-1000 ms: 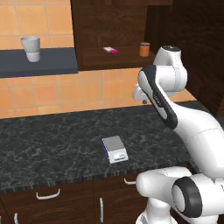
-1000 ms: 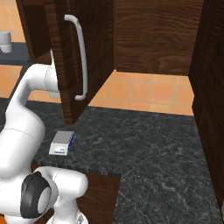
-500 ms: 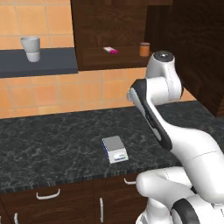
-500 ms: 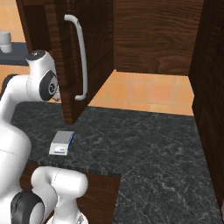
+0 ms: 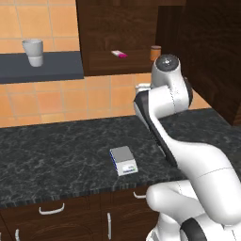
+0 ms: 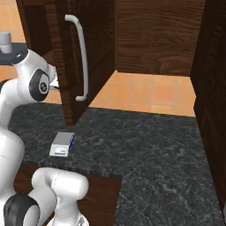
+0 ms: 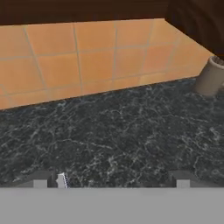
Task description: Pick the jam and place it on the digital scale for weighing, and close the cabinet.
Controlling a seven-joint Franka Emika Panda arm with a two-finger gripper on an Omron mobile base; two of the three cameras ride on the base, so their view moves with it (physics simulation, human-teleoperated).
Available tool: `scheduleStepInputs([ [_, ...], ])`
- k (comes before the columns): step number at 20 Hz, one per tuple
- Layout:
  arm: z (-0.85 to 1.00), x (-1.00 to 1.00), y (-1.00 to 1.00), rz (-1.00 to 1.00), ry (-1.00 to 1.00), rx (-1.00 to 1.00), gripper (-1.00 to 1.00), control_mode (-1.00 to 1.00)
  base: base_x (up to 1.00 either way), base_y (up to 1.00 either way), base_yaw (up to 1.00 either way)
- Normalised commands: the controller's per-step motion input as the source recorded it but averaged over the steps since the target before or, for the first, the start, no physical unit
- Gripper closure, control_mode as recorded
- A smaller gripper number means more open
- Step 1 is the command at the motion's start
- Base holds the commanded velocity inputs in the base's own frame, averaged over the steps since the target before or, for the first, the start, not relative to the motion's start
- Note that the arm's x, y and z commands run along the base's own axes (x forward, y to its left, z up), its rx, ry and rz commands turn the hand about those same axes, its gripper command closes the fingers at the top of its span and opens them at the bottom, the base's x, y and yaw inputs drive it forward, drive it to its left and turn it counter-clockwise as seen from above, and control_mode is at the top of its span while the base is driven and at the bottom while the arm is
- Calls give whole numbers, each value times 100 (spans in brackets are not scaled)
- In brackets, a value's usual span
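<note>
— What has changed since the last look?

— My arm has been swinging round and folding in; its upper joint is now further toward 9 o'clock in the left base view, in front of the open cabinet, where a second ago it was sitting further toward 3 o'clock. The things themselves are lying where they were.

— Where is the jam?

— The jam is standing upright on the cabinet's shelf, at about 1 o'clock in the left base view, just above my arm's top joint. A flat pink-and-white packet is lying on the same shelf, well apart from it toward 9 o'clock.

— And the digital scale?

— The digital scale is sitting on the dark marble table, near its front edge, with nothing on top of it. In the right base view it is lying at about 8 o'clock, below the open cabinet door with its long silver handle.

— What is your gripper doing?

— My gripper is pointing at the table and the orange tiled wall; the two fingertips are showing far apart at the bottom of the hand view, nothing between them.

— Anything else?

— A grey-white cup is standing on a dark shelf at 10 o'clock.
</note>
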Motion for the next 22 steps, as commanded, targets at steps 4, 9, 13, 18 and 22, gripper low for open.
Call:
scheduleStepInputs([
  [4, 58, 18, -17, -12, -3, 0, -100, -100, 0, 0, 0],
  [9, 26, 22, -4, -9, -26, -6, -100, -100, 0, 0, 0],
  [13, 31, 34, 0, -5, -28, -1, -100, -100, 0, 0, 0],
  [18, 35, 56, -10, -1, -15, 0, -100, -100, 0, 0, 0],
  [22, 29, 55, -5, -9, -8, 0, -100, -100, 0, 0, 0],
])
